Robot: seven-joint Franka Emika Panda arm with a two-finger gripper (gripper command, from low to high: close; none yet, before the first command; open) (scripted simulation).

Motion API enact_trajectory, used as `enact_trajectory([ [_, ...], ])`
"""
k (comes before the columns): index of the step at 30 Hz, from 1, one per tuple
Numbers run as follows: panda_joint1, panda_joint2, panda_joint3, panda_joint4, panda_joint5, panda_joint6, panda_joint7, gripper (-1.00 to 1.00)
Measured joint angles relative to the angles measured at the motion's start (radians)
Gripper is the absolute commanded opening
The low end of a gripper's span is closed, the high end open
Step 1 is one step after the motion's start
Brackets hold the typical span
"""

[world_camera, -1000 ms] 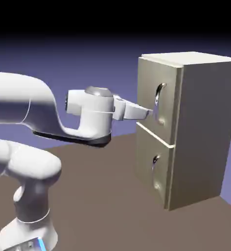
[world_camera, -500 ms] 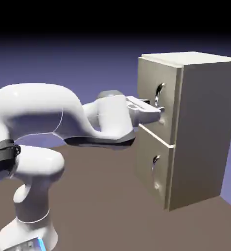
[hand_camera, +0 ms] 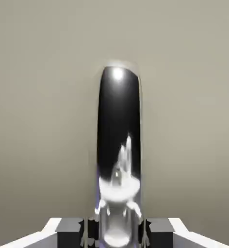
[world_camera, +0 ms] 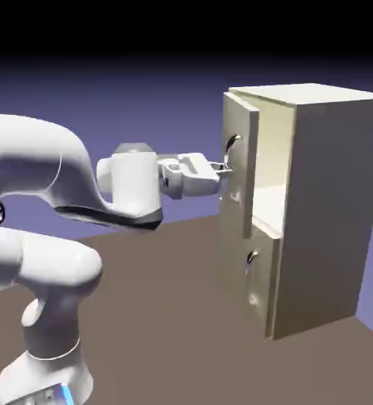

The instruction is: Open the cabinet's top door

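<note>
1 curved, mirror-shiny handle (hand_camera: 119, 126) sits clasped by the white end effector (hand_camera: 116, 232)

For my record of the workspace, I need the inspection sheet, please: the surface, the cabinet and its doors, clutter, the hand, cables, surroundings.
Surface: brown table top, plain where it shows.
Cabinet: beige-grey cabinet, upright on the table.
Top door: top door ajar, part of the pale interior visible.
Lower door: lower door shut, curved silver handle on its front.
Clutter: nothing seen.
Hand: hand closed on the top door's silver handle, one finger on each side.
Cables: nothing seen.
Surroundings: plain blue-violet backdrop, black toward the top of the exterior view.
</note>
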Motion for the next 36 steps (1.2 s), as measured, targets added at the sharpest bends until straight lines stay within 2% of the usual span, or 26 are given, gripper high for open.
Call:
enact_trajectory([
  [8, -0.268, 0.089, 0.258, 0.018, 0.096, 0.152, 0.119, -1.00],
  [13, -0.317, 0.090, 0.425, 0.004, 0.283, 0.080, 0.105, -1.00],
  [24, -0.651, 0.052, 0.819, 0.018, 0.570, 0.212, 0.111, -1.00],
  [30, -0.627, 0.080, 0.988, 0.057, 0.832, 0.019, 0.044, -1.00],
  [36, -0.649, 0.187, 1.185, 0.177, 1.067, -0.240, 0.024, -1.00],
])
